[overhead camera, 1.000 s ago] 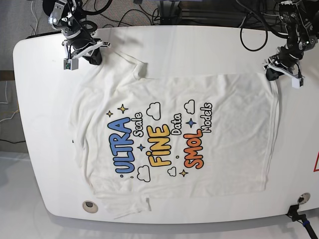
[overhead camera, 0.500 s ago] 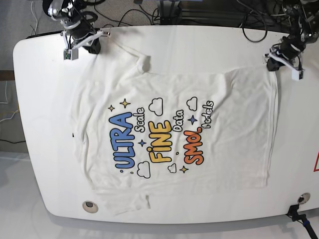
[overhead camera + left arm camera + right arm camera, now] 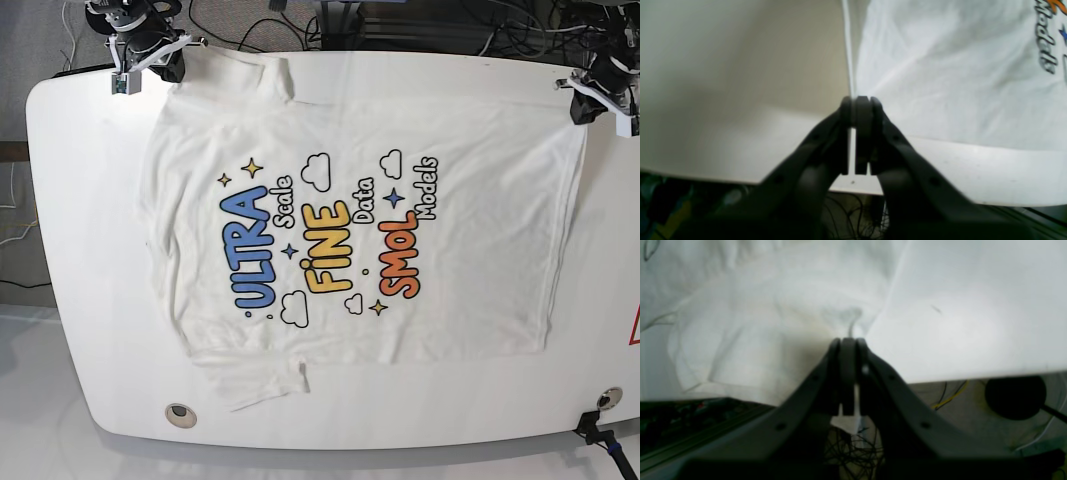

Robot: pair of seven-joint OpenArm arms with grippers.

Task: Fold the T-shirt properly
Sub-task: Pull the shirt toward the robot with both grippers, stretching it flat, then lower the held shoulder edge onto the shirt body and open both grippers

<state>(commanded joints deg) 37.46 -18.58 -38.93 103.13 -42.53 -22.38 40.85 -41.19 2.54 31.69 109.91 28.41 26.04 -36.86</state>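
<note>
The white T-shirt [image 3: 350, 220] lies print-up on the white table [image 3: 80, 250], with blue "ULTRA", yellow "FINE" and orange "SMOL" facing up. My left gripper [image 3: 590, 105] is at the table's far right edge, shut on the shirt's hem corner; in the left wrist view [image 3: 857, 106] the jaws pinch the cloth edge [image 3: 940, 83]. My right gripper [image 3: 165, 62] is at the far left, shut on the shirt's shoulder; in the right wrist view [image 3: 848, 346] the jaws clamp the bunched cloth [image 3: 773, 326]. The shirt's far edge is stretched between both grippers.
The table's far edge runs just behind both grippers, with cables [image 3: 250, 25] and dark equipment beyond it. A round hole [image 3: 180, 412] sits near the front left corner. A black clamp [image 3: 600, 425] is at the front right corner.
Both grippers have moved toward the table's far edge and apart, pulling the shirt's far edge with them. The shirt is now stretched flatter and wider, its wrinkles smoothed.
</note>
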